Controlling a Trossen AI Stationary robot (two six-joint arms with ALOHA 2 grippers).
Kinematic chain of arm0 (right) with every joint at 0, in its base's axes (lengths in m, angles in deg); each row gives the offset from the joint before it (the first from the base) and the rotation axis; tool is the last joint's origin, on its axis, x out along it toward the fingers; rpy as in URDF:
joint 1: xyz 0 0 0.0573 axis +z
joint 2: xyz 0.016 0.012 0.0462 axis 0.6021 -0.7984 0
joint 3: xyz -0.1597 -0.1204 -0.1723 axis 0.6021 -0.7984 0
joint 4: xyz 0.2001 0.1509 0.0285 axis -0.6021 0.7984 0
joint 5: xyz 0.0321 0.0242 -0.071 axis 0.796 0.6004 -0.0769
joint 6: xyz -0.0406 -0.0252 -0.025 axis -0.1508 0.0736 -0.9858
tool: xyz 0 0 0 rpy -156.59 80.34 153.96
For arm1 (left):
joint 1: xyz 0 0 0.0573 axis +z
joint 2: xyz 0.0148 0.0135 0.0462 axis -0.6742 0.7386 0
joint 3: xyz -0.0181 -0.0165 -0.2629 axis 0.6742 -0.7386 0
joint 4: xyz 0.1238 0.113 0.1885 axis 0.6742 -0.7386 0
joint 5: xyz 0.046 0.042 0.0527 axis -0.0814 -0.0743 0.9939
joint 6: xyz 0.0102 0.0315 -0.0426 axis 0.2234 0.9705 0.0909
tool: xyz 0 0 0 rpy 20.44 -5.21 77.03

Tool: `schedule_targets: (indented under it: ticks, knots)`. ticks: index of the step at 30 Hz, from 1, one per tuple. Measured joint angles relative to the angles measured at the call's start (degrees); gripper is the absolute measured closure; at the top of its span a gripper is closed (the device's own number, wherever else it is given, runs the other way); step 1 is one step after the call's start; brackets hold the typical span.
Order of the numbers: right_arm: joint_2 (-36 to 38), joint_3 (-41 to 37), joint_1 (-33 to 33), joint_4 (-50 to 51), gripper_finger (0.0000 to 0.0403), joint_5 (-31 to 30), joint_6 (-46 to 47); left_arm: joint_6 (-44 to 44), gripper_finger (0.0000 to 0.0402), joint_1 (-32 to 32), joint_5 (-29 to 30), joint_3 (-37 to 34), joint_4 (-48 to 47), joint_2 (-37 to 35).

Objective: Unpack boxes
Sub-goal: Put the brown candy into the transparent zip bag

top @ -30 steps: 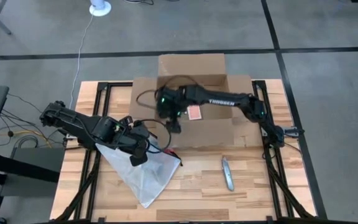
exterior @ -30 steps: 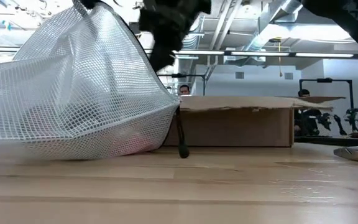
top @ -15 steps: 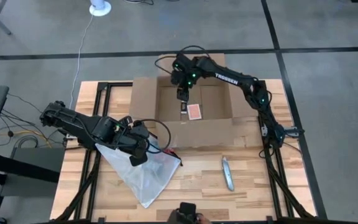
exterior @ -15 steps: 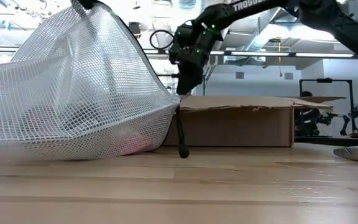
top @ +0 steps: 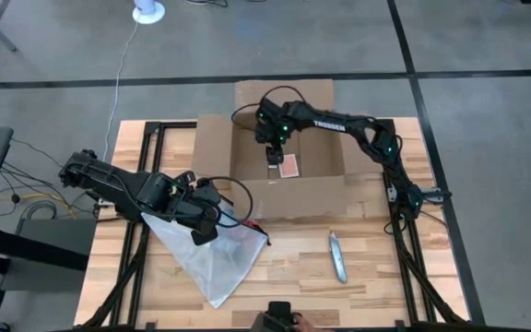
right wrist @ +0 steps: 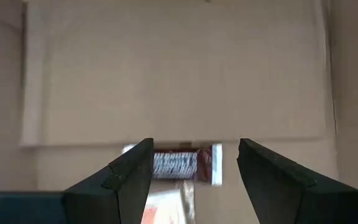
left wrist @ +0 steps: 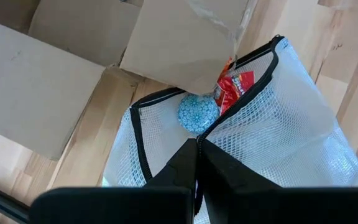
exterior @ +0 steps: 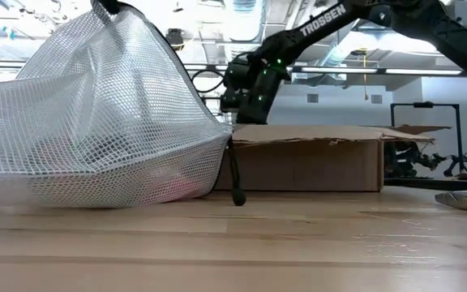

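A: How do the right gripper's (right wrist: 191, 171) jaws stand?

B: Spread wide, with nothing between them; in the right wrist view the two dark fingers (right wrist: 129, 177) frame a candy bar (right wrist: 182, 165) in a brown wrapper that lies on the floor of the cardboard box (top: 289, 189); a red-orange packet (top: 289, 166) lies touching it.

A: And the left gripper (top: 208, 224)?

B: Pressed together on the black-trimmed rim of the white mesh bag (top: 212, 261); in the left wrist view its fingers (left wrist: 197, 162) meet on that edge, holding the mouth up; inside show a blue patterned ball (left wrist: 198, 113) and a red wrapper (left wrist: 234, 87).

A: What differs from half a second ago?

B: The right gripper has come down into the box, nearer the candy bar; the low view now shows it dipping behind the near flap, where before it hung above it; a second ago it was over the box's left side; the left arm and the bag have not shifted.

A: Where is the box?

B: At the far middle of the wooden table (top: 376, 277), flaps spread flat, its near flap just beside the bag's mouth; a grey utility knife (top: 338, 257) lies on the table near the box, apart from it.
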Motion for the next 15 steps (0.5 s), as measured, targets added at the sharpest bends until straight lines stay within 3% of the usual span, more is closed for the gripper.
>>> schedule_targets:
  ticks: [6, 15]
  knots:
    - [-0.1, -4.4, -0.1, -2.9, 0.0186, -5.3, 0.7, -1.3, 0.0402, 0.0, 0.0, 0.0, 0.0, 0.0]
    - [-0.6, -6.3, -2.4, -2.4, 0.0186, -3.0, 9.1, -0.9, 0.0402, 0.1, 0.0, 0.0, 0.1, 0.0]
